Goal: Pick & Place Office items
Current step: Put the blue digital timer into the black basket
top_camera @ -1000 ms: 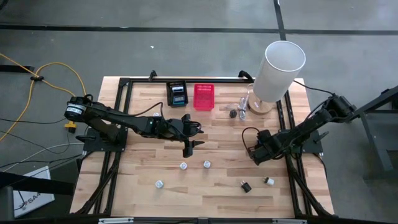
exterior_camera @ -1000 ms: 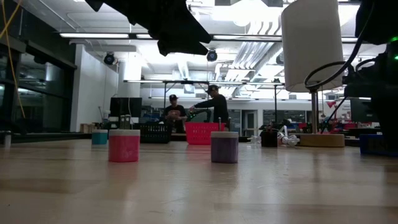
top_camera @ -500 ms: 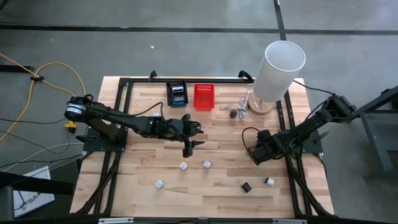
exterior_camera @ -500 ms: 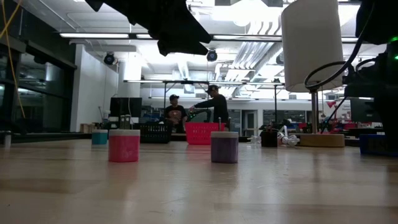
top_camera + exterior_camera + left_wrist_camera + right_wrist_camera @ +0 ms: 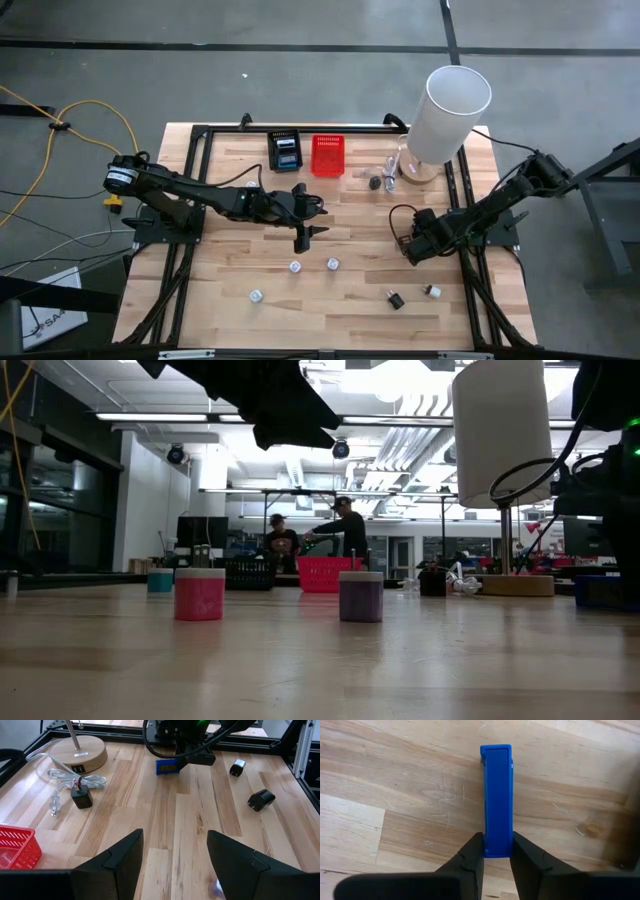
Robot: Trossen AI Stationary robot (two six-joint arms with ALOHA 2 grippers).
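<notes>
a pale wooden table (image 5: 230, 270) with a black metal frame sits on a grey floor, seen from straight above. the left gripper (image 5: 305, 237) reaches from the left edge to the middle of the table, its dark fingers spread apart and pointing at the near edge. the right gripper (image 5: 406, 243) lies low at the right side, too dark to read. along the far edge stand a black mesh basket (image 5: 284, 151), a red mesh basket (image 5: 326, 156) just beside it, and a tall white cylinder (image 5: 447, 112) on a round wooden base. three small white lumps (image 5: 294, 267) lie near the front, with a small black piece (image 5: 395, 299) and a small white piece (image 5: 433, 292) further right. a yellow cable (image 5: 70, 125) curls on the floor at left.
</notes>
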